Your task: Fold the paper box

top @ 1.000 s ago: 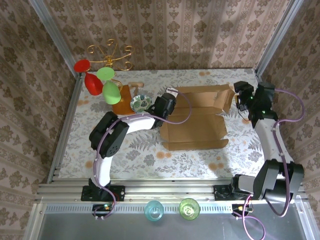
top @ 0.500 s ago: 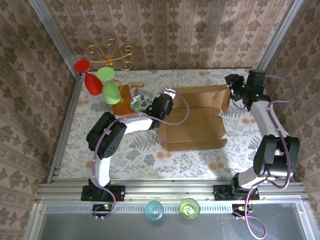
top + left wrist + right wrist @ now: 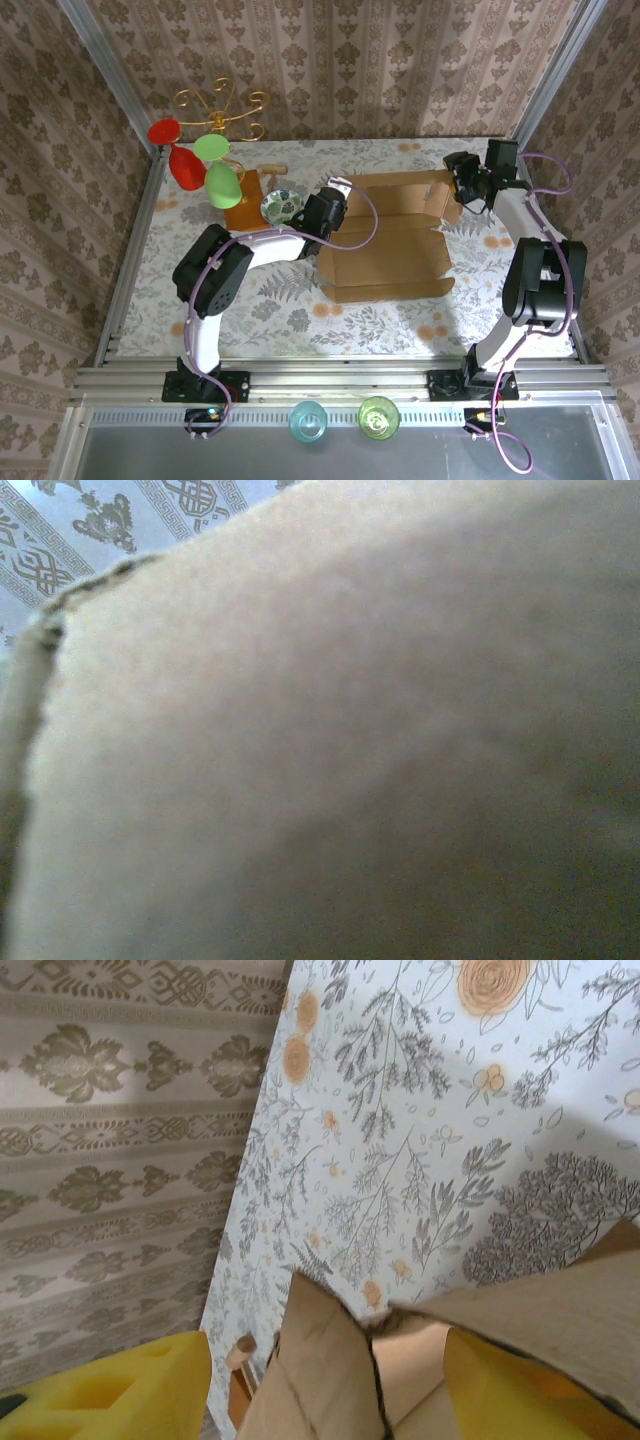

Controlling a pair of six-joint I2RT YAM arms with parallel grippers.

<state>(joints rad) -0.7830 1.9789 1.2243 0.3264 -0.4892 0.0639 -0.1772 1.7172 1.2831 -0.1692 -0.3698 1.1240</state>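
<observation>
Keeps shut left gripper against paper box; straddles flap with right gripper spread; risks flap slipping free, springing back.

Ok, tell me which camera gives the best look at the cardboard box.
The top view: the whole box lies on the table, flaps and walls plain to see. The left wrist view has blurred cardboard right against the lens; the right wrist view catches a few flap edges low down.
</observation>
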